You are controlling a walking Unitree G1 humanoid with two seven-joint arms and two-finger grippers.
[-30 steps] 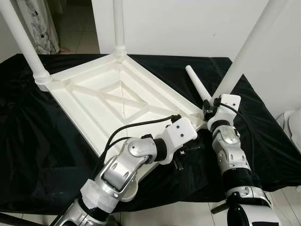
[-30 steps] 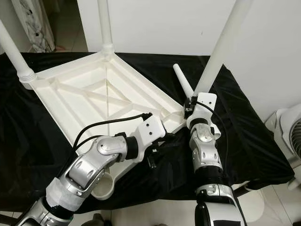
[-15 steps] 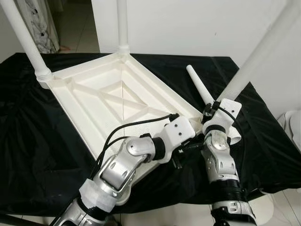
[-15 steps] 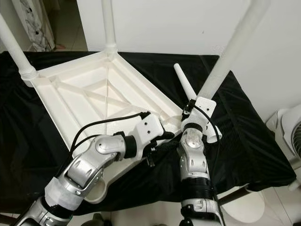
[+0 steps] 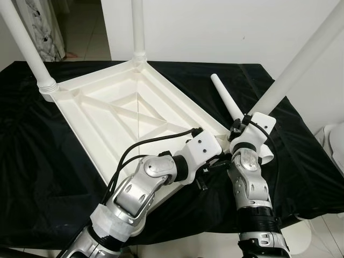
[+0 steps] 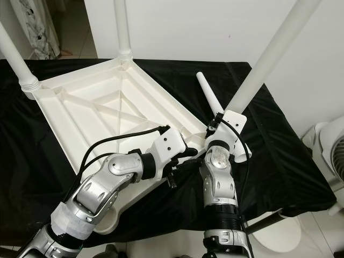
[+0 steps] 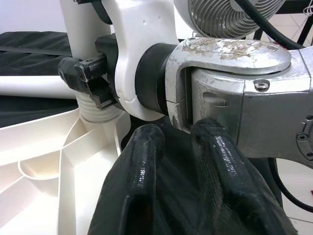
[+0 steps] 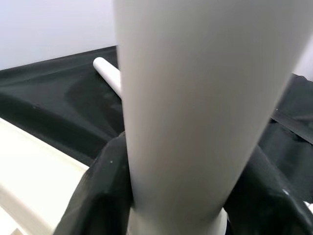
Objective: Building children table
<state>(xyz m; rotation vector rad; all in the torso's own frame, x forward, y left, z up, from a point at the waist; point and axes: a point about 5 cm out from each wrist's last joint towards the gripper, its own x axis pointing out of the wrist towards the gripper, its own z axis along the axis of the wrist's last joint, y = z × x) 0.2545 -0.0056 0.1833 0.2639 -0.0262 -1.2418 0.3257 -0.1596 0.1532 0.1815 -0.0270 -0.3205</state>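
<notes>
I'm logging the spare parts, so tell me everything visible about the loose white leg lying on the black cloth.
The loose leg is a plain white tube, plastic by its look, with a rounded far end. It lies flat on the black cloth, apart from the three legs standing in the upturned tabletop, angled from that far end toward the tabletop's near right corner. Its middle is hidden behind the right gripper; whether they touch cannot be told.
</notes>
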